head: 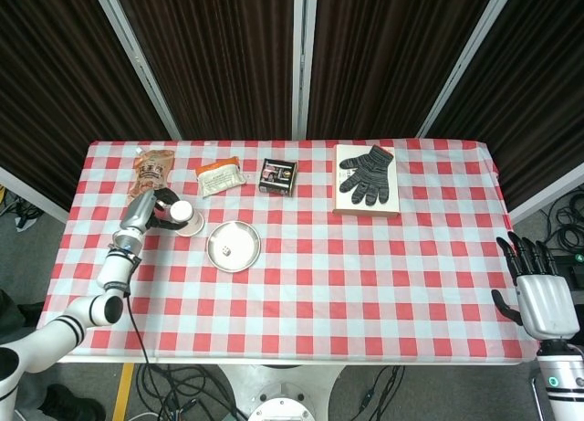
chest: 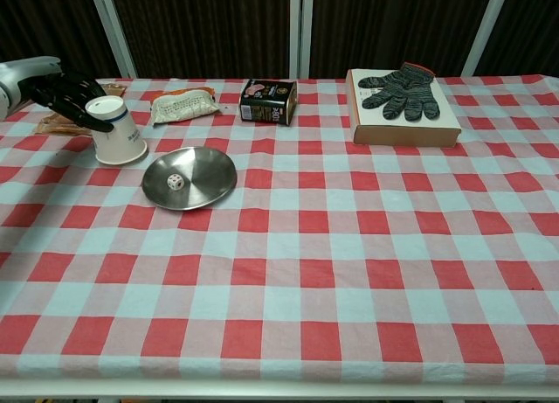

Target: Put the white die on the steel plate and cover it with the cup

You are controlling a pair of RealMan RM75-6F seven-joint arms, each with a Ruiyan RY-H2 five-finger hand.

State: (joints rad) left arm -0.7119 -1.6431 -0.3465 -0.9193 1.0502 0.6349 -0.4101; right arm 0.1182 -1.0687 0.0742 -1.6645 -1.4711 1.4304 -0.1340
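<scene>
My left hand (chest: 63,90) seemingly grips the upturned white paper cup (chest: 117,132). The small white die (chest: 175,182) sits in the round steel plate (chest: 210,170). My right hand (head: 538,289) hangs empty, fingers spread.

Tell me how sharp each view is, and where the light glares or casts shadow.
Head view: evenly lit and sharp, though the die on the steel plate is tiny; straight curtain rails splay outward. Chest view: the steel plate shows soft reflections, not harsh glare; the die is clear; the cup casts a faint shadow; the dark left hand blends into the background at the frame edge.

The left hand hides part of the cup (chest view).
</scene>
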